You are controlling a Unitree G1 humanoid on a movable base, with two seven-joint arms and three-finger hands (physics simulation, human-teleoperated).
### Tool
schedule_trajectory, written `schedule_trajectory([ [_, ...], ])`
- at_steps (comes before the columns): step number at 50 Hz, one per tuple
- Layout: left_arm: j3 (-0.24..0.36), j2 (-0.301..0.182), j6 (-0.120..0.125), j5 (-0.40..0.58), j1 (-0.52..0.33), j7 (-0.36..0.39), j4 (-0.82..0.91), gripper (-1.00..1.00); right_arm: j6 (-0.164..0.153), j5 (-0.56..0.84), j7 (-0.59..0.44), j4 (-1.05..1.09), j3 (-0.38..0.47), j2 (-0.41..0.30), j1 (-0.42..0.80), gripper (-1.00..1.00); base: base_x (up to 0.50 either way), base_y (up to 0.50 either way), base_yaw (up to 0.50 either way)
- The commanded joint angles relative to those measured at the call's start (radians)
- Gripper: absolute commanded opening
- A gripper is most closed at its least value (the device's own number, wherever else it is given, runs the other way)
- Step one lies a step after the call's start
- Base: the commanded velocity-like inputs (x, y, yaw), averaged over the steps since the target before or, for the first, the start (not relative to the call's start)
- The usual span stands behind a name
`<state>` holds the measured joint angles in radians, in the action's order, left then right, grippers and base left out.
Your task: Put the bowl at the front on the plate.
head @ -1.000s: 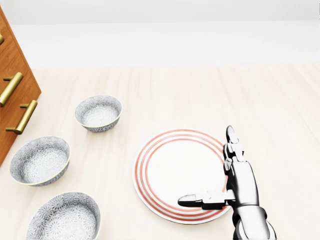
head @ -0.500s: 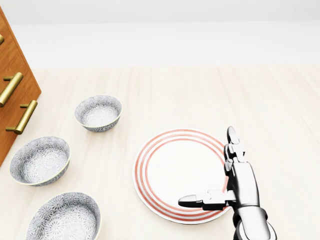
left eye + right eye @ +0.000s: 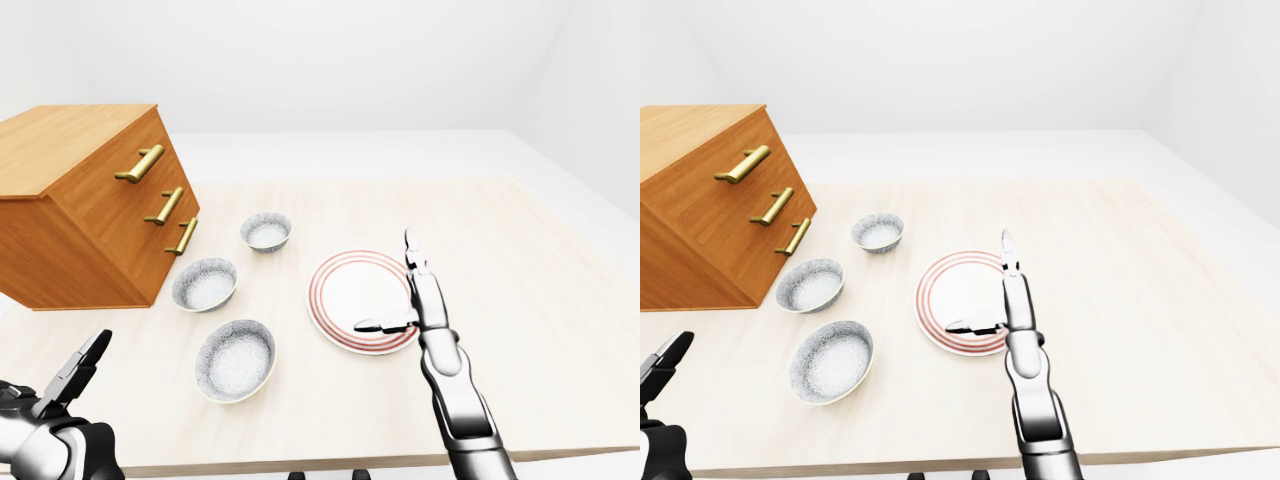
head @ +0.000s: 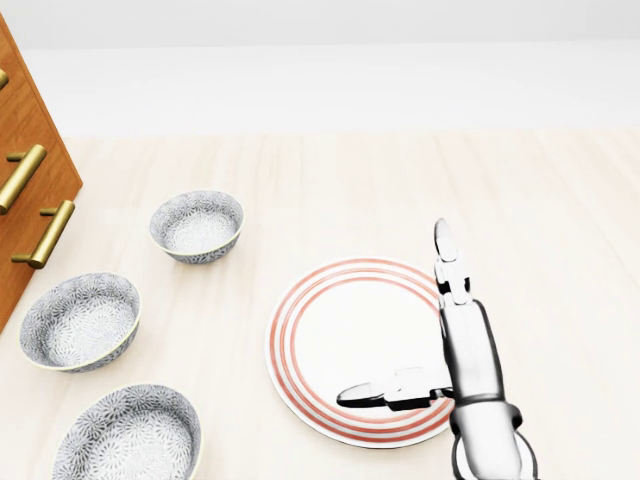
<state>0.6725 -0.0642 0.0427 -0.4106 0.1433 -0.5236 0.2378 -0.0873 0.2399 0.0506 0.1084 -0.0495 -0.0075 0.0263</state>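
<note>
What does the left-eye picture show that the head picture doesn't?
Only the left-eye view shows the left hand, the drawer chest top and the table near edge. The head view adds nothing new, just a nearer look. Both show the plate, the top bowl, middle bowl, bottom bowl and the open right hand.

No lettering, label, brand, number or sign is legible in any view. The plate bears only red rings. The bottom bowl, middle bowl and top bowl of the head view carry a grey speckled pattern. The wooden drawer chest is unmarked.
</note>
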Motion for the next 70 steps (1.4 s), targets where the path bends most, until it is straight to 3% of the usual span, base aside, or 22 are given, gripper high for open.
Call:
schedule_trajectory([
  [1,0.001,-0.001,0.006,0.0,0.003,0.0,0.008,1.0,0.0,0.289,-0.014,0.087,-0.098,0.0,0.072,1.0,0.0,0.0,0.0],
  [5,0.0,0.002,-0.005,0.004,0.001,0.0,-0.004,1.0,0.0,0.481,-0.067,0.125,-0.133,0.01,0.128,1.0,0.0,0.0,0.0],
  [12,-0.001,-0.001,0.006,0.002,0.0,0.0,0.001,1.0,0.0,0.687,-0.216,0.135,-0.147,0.05,0.208,1.0,0.0,0.0,0.0],
  [17,-0.002,-0.001,0.004,0.003,-0.003,0.0,-0.005,1.0,0.0,0.873,-0.363,0.146,-0.177,0.057,0.252,1.0,0.0,0.0,0.0],
  [19,-0.001,-0.002,0.006,0.0,-0.001,0.0,-0.002,1.0,0.0,0.97,-0.504,0.123,-0.197,0.052,0.28,1.0,0.0,0.0,0.0],
  [22,-0.003,-0.003,0.007,0.004,-0.004,0.0,-0.006,1.0,0.0,1.102,-0.618,0.12,-0.202,0.078,0.306,1.0,0.0,0.0,0.0],
  [27,-0.004,-0.002,0.006,0.005,-0.003,0.0,-0.004,1.0,0.0,1.24,-0.748,0.133,-0.182,0.118,0.324,1.0,0.0,0.0,0.0],
  [33,-0.002,-0.002,0.006,0.005,-0.002,0.0,-0.003,1.0,0.0,1.385,-0.749,0.188,-0.17,0.143,0.366,1.0,0.0,0.0,0.0],
  [42,-0.002,-0.002,0.007,0.008,-0.002,0.0,-0.002,1.0,0.0,1.472,-0.749,0.244,-0.199,0.175,0.358,1.0,0.0,0.0,0.0],
  [46,0.001,-0.001,0.014,0.005,-0.001,0.0,0.007,1.0,0.0,1.46,-0.749,0.264,-0.205,0.189,0.327,1.0,0.0,0.0,0.0],
  [53,-0.002,-0.002,0.006,0.007,-0.004,0.0,-0.005,1.0,0.0,1.509,-0.749,0.272,-0.227,0.183,0.29,1.0,0.0,0.0,0.0],
  [61,0.005,-0.002,0.029,-0.003,0.0,0.0,0.016,1.0,0.0,1.565,-0.749,0.303,-0.265,0.217,0.268,1.0,0.0,0.0,0.0],
  [64,0.003,-0.001,0.014,0.0,-0.004,0.0,0.0,1.0,0.0,1.571,-0.749,0.305,-0.264,0.223,0.267,1.0,0.0,0.0,0.0],
  [70,0.002,-0.002,0.021,-0.004,-0.001,0.0,0.009,1.0,0.0,1.573,-0.749,0.321,-0.274,0.229,0.247,1.0,0.0,0.0,0.0],
])
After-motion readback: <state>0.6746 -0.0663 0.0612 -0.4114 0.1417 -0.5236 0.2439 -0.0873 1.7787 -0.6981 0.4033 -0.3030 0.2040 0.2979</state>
